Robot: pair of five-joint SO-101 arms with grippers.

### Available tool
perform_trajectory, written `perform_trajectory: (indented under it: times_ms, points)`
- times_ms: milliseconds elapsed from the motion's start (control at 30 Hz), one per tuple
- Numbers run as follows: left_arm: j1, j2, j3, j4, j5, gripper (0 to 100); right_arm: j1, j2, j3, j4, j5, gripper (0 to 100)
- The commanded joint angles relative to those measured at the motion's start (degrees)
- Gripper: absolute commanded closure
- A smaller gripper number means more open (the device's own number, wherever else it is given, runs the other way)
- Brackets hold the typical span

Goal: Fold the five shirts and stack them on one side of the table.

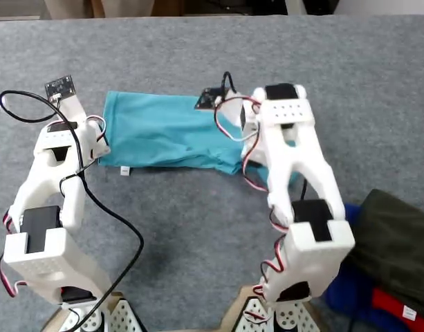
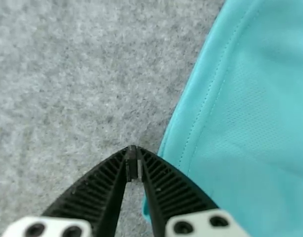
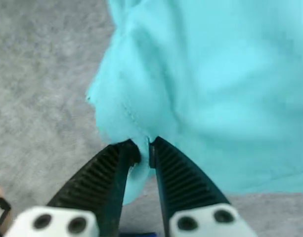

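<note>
A teal shirt (image 1: 167, 131) lies partly folded across the middle of the grey felt table (image 1: 198, 228). In the high view the left arm (image 1: 59, 149) sits at the shirt's left edge. My left gripper (image 2: 133, 160) is shut, tips pressed together on the felt just beside the shirt's stitched hem (image 2: 200, 113), with no cloth seen between them. The right arm (image 1: 284, 114) hangs over the shirt's right end. My right gripper (image 3: 144, 148) is shut on a bunched fold of the teal shirt (image 3: 205, 74) near its edge.
A pile of other shirts sits at the table's front right corner: dark green (image 1: 398, 238) on top, blue (image 1: 346, 283) and red (image 1: 395, 308) beneath. The table's back edge (image 1: 198, 17) runs along the far side. Open felt lies in front of the teal shirt.
</note>
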Motion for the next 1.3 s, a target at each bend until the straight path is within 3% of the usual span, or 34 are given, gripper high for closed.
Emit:
perform_trajectory:
  times_ms: [0,300,567,767,867,1000,1167,1267]
  points:
    - [-0.26,-0.4,-2.02,0.09,-0.44,98,1.1,5.58,-10.33,1.41,1.23,99.5]
    - [-0.18,-0.4,-2.02,0.09,-0.44,98,2.15,24.31,-44.97,11.69,7.74,99.5]
    - [-0.18,-0.4,-1.93,0.09,-0.44,98,2.42,36.62,-62.55,13.1,13.89,98.3]
    - [-0.18,-0.4,-1.93,0.09,-0.44,98,0.92,39.25,-67.3,13.63,13.89,70.9]
    - [-0.18,-0.4,-1.93,0.09,-0.44,98,-0.31,39.25,-70.37,16.7,13.89,65.6]
    - [-0.18,-0.4,-1.93,0.09,-0.44,98,0.31,39.16,-75.47,20.75,13.1,72.8]
    - [-0.18,-0.4,-1.93,0.09,-0.44,98,3.91,37.32,-70.9,20.75,8.7,99.7]
    - [-0.18,-0.4,-1.93,0.09,-0.44,98,5.49,34.42,-64.13,20.75,6.68,97.5]
